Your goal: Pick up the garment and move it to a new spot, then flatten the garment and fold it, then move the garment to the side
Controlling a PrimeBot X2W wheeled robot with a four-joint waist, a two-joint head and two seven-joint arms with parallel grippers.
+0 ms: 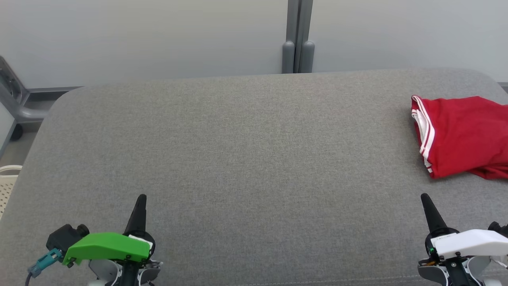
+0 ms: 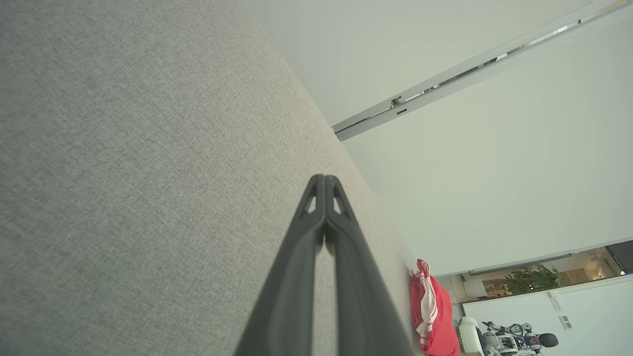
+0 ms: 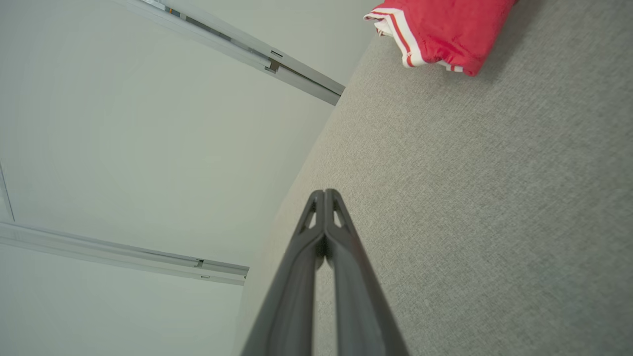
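on grey upholstery (image 1: pixel 254 159) below pale walls (image 1: pixel 139 35), garment (image 1: pixel 464 135) lies apart from clenched end effectors (image 1: pixel 141 197) (image 1: pixel 425 196).

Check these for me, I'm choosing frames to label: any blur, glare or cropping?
Head view: sharp, evenly lit, no glare; garment cropped at the right edge. Left wrist view: tilted, wall bright, left gripper soft near the lens. Right wrist view: likewise tilted, cushion weave crisp.

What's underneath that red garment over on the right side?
The red garment lies on the grey cushioned surface. Its white striped trim shows at the left edge; whatever might sit beneath the cloth itself is covered.
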